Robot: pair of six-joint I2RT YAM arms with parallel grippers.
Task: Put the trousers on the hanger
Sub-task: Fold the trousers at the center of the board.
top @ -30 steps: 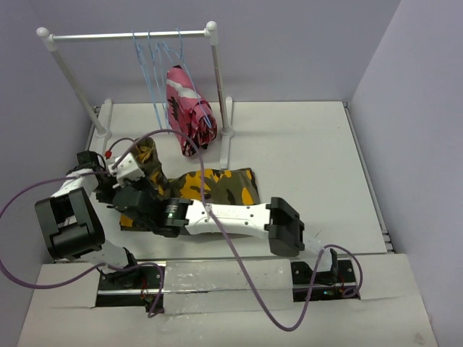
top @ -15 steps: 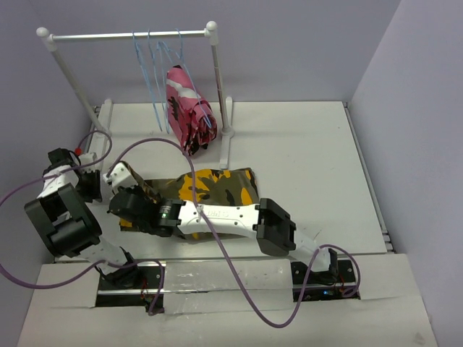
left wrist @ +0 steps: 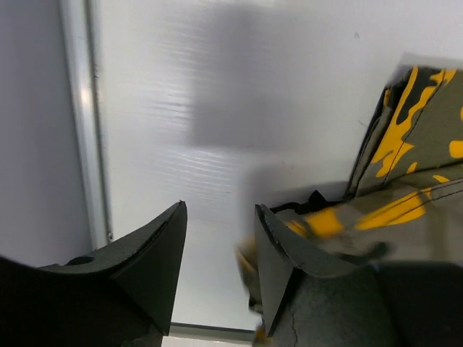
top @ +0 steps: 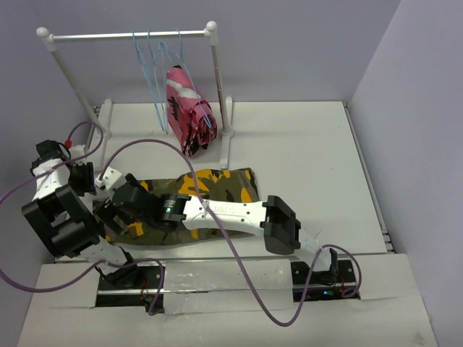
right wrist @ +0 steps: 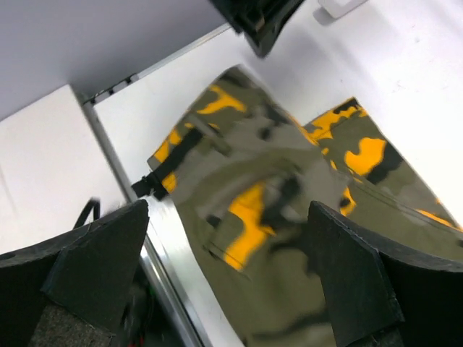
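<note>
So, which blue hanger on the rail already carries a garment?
The rightmost hanger: the pink camouflage garment hangs from it; the others hang bare.

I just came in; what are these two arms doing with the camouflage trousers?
The trousers lie flat on the table, held by neither arm. The right gripper hangs open above them; the left gripper, open and empty, is beside their edge. The blue hangers are on the rail, one carrying a pink garment, none the trousers.
</note>
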